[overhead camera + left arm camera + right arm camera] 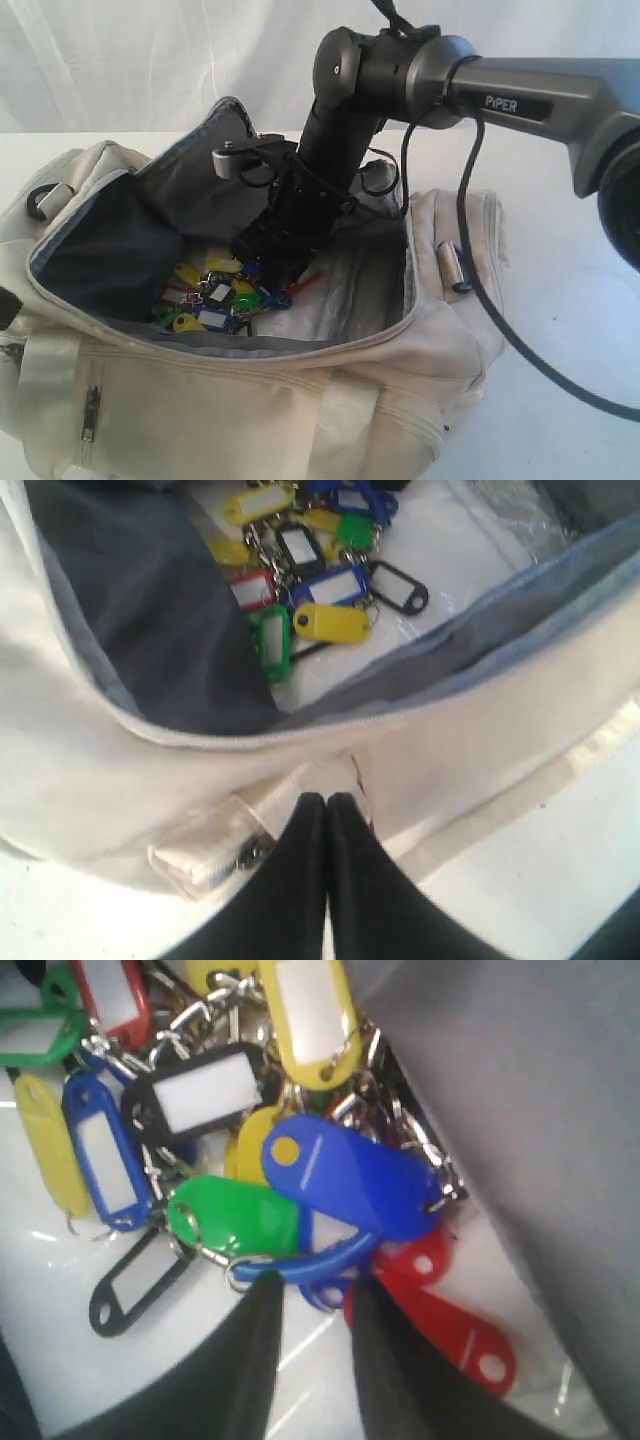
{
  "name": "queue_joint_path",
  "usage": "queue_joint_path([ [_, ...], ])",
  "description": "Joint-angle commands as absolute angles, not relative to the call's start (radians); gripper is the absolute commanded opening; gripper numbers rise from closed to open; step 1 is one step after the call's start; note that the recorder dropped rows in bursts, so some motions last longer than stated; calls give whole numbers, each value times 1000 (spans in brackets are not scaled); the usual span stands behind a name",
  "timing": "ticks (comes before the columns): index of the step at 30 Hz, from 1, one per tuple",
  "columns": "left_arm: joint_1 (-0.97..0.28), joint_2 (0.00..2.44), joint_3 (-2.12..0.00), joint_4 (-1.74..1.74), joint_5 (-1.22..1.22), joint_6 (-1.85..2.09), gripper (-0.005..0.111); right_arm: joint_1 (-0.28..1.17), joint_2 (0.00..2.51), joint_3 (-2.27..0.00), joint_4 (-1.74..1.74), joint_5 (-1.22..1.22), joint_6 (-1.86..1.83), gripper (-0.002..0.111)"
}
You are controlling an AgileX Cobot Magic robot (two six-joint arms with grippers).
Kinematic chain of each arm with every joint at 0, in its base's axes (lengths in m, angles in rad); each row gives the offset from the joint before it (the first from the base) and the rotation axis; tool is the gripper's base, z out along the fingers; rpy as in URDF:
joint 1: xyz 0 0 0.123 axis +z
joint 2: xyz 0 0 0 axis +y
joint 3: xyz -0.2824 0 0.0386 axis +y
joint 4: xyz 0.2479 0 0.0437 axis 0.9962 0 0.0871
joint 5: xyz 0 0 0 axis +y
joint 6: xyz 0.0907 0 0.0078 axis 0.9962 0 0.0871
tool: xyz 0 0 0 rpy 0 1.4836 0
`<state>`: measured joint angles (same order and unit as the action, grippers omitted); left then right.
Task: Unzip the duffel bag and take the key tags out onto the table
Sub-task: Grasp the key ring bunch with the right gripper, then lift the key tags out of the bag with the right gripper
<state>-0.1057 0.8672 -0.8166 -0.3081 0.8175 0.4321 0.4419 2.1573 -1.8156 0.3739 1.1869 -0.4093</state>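
Lettering — "PIPER" — on arm over duffel bag.

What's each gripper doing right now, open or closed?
Left gripper: closed, nothing seen in it, beside the cream-white fabric duffel bag.
Right gripper: open, at the bunch of coloured plastic key tags.

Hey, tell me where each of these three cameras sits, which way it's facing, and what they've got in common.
Exterior: off the arms, facing the open duffel bag from slightly above; the right arm reaches in.
Left wrist: outside the bag, looking over its rim; left gripper closed.
Right wrist: inside the bag, close above the key tags; right gripper open.
Shared: all three show the key tags.
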Motion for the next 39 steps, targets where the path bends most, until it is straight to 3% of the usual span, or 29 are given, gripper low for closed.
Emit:
queue_joint_path([
  [1, -102, 805, -787, -274, 908, 424, 0, 446, 2205, -1812, 404, 1107, -406, 69],
  [2, -102, 796, -780, -274, 902, 424, 0, 446, 2215, -1812, 404, 1085, -406, 73],
  [7, -102, 787, -776, -276, 873, 426, 0, 448, 2246, -1812, 446, 1030, -392, 74],
  [9, -102, 787, -776, -276, 867, 426, 0, 459, 2260, -1812, 482, 1063, -392, 66],
  [13, -102, 787, -776, -276, 860, 426, 0, 480, 2258, -1816, 500, 1109, -392, 37],
  [16, -102, 787, -776, -276, 860, 426, 0, 478, 2242, -1818, 497, 1112, -423, 0],
  [39, -102, 787, -776, -276, 846, 426, 0, 465, 1950, -1862, 356, 1093, -405, 0],
])
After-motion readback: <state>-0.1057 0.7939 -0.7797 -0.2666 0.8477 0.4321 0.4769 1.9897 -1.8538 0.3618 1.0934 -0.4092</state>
